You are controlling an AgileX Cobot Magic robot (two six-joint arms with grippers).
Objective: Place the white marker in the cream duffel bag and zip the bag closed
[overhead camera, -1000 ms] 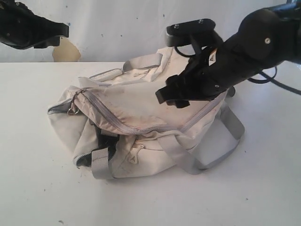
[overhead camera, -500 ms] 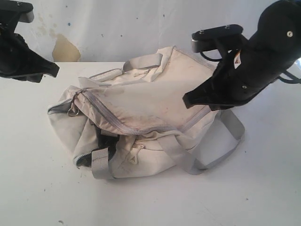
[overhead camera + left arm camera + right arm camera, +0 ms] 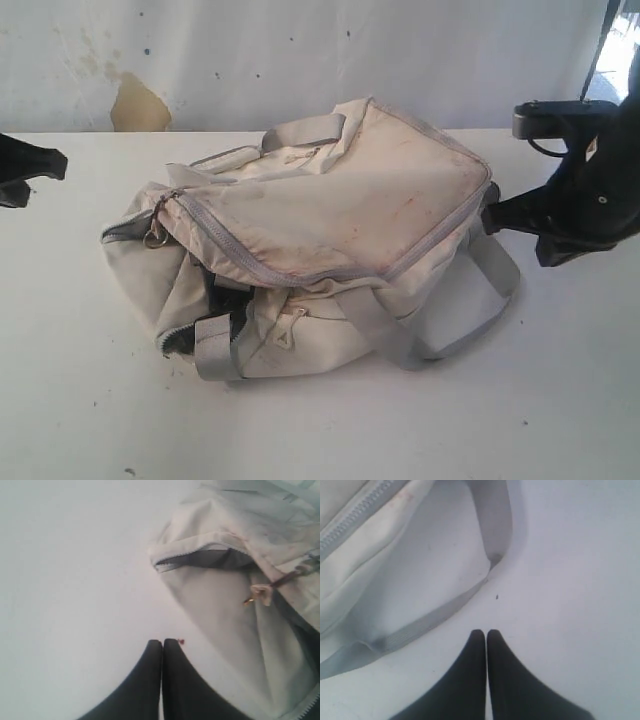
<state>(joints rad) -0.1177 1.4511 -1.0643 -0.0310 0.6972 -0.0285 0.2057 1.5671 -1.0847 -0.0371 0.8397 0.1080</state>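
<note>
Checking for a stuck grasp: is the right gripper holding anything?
No: the right gripper is shut with nothing between its jaws, over the white table and clear of the grey strap.

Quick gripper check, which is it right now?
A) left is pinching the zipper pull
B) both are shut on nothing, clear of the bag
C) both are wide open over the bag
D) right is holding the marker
B: the wrist views show the left gripper and right gripper closed tight on nothing above the table, off the cream duffel bag.
</note>
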